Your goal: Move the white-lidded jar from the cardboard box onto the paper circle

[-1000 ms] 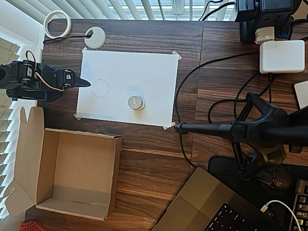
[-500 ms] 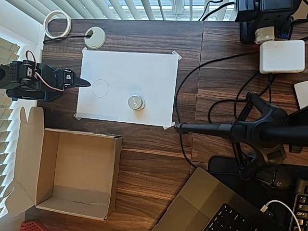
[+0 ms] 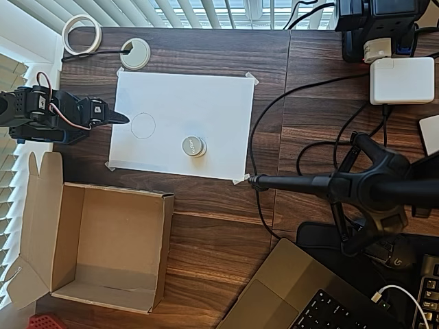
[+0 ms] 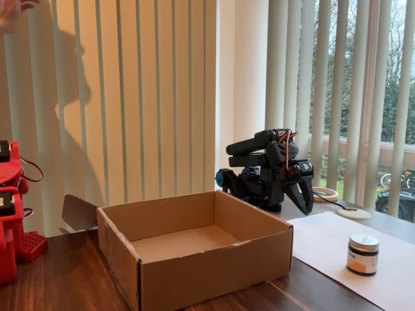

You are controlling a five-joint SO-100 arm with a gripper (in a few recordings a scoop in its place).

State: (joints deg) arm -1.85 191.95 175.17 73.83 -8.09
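A dark wood desk (image 3: 206,226) beside slatted window blinds (image 4: 130,97) carries a taped white sheet (image 3: 206,103) and an open cardboard box (image 3: 103,247). The white-lidded jar (image 3: 194,146) stands upright on the sheet, out of the box and just right of the paper circle (image 3: 143,125) in the overhead view. The black gripper (image 3: 120,118) rests at the sheet's left edge, well apart from the jar, its fingers apparently pressed together to a point and holding nothing.
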